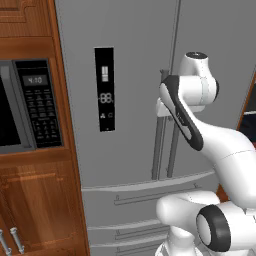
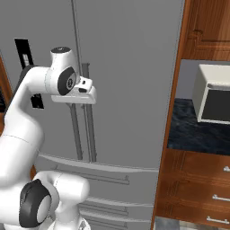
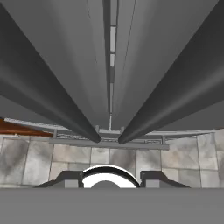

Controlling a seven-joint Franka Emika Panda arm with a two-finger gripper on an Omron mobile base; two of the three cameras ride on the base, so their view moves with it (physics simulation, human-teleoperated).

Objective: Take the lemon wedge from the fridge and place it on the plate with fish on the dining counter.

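The grey steel fridge (image 1: 130, 60) (image 2: 134, 67) stands with both doors shut, its black display panel (image 1: 104, 90) on the left door. Two vertical bar handles (image 1: 160, 150) (image 2: 90, 130) run down either side of the door seam. My white hand (image 2: 76, 96) hovers right in front of the handles at their upper part, pointing down. In the hand view the handles (image 3: 48, 87) stretch away toward the floor. My gripper (image 3: 110, 178) is open, with nothing between its fingertips (image 3: 70, 177). The lemon wedge is hidden behind the doors. The plate and dining counter are out of view.
A black microwave (image 1: 30, 105) sits in wooden cabinets left of the fridge. To the right, a wooden post borders a dark counter (image 2: 193, 134) with a pale appliance (image 2: 215, 96) above drawers (image 2: 197, 188). Fridge drawers (image 1: 140, 200) lie below; the floor (image 3: 35, 157) is tiled.
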